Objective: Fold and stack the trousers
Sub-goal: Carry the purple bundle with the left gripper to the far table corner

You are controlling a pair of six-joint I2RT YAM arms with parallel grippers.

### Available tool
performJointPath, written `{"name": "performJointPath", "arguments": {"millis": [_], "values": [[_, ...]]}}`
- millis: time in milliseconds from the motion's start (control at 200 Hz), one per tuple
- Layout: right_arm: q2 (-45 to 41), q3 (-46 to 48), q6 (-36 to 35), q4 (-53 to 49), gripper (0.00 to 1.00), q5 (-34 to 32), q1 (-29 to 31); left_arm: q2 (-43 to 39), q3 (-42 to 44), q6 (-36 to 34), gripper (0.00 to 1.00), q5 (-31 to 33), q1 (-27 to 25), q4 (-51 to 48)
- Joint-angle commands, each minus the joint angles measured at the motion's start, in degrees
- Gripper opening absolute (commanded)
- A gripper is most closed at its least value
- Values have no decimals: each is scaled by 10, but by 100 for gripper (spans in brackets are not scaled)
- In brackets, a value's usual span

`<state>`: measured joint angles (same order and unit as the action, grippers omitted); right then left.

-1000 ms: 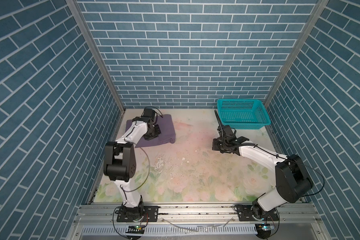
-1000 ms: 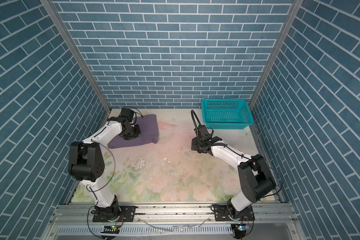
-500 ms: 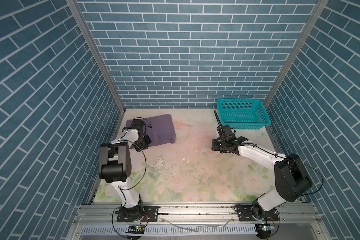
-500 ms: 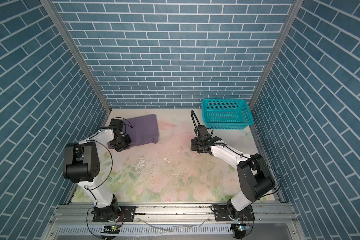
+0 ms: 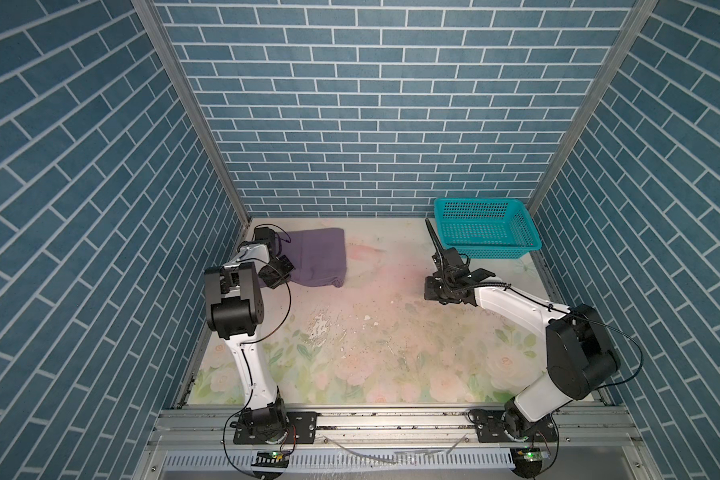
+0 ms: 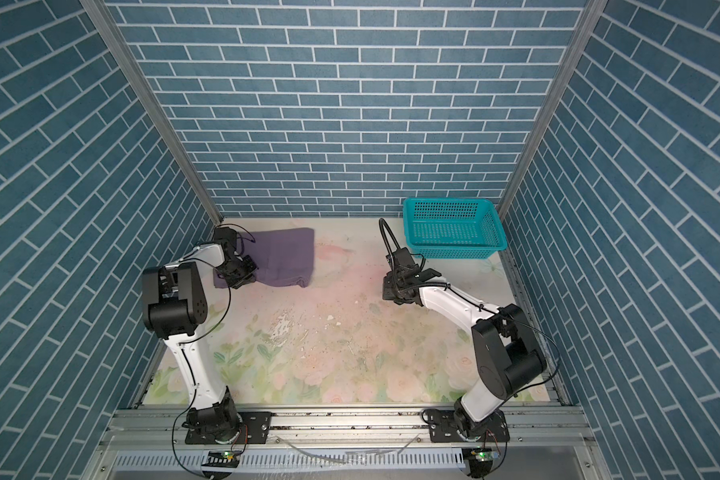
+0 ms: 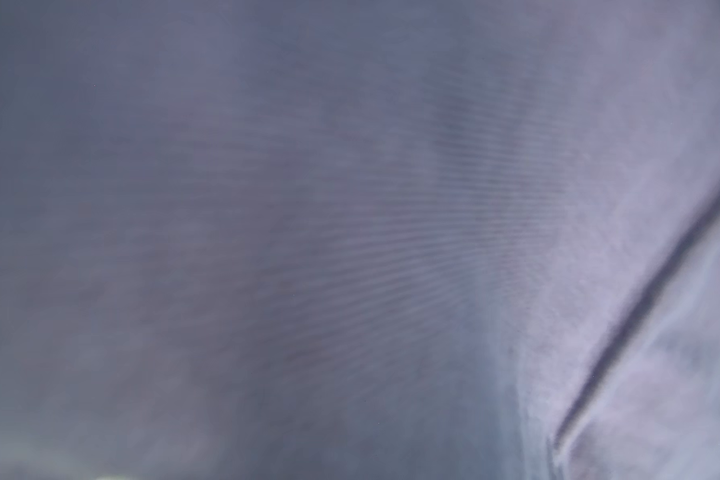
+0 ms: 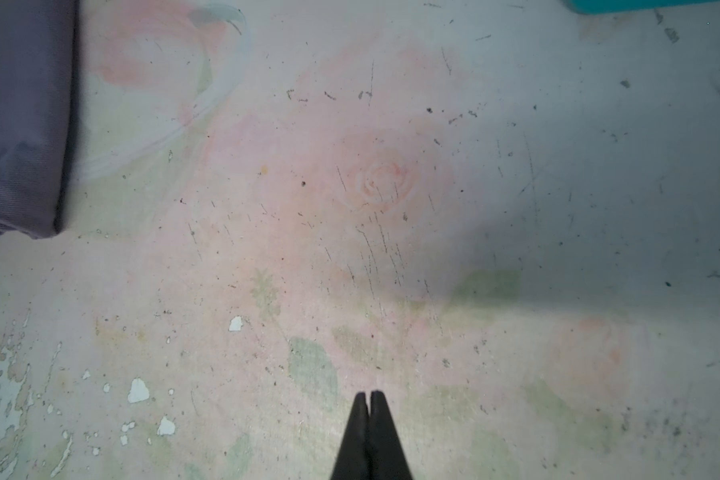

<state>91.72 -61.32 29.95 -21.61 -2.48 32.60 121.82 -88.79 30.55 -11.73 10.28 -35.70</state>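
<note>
Trousers (image 5: 317, 257): folded purple packet, upper left of the table (image 5: 371, 332) in both top views. Left gripper (image 5: 278, 274) is down on the packet's left edge, jaws closed; cloth pinched or not, cannot tell. Right gripper (image 8: 370, 395) pressed closed, empty, over bare table right of centre, below the teal basket (image 5: 485, 226).

Blue brick walls (image 5: 375, 104), worn floral tabletop (image 5: 371, 332)
</note>
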Motion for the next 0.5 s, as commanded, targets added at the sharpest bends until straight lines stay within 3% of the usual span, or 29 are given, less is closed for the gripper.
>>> {"name": "performJointPath", "arguments": {"millis": [0, 170, 335, 495], "values": [[-14, -14, -10, -26, 0, -27, -3, 36, -52, -9, 0, 8, 13, -20], [-23, 0, -9, -30, 0, -38, -7, 49, -65, 13, 0, -30, 13, 3], [-23, 0, -9, -22, 0, -32, -10, -42, 56, 37, 0, -21, 3, 72], [-9, -7, -10, -6, 0, -7, -12, -103, 114, 28, 0, -15, -62, 80]]}}
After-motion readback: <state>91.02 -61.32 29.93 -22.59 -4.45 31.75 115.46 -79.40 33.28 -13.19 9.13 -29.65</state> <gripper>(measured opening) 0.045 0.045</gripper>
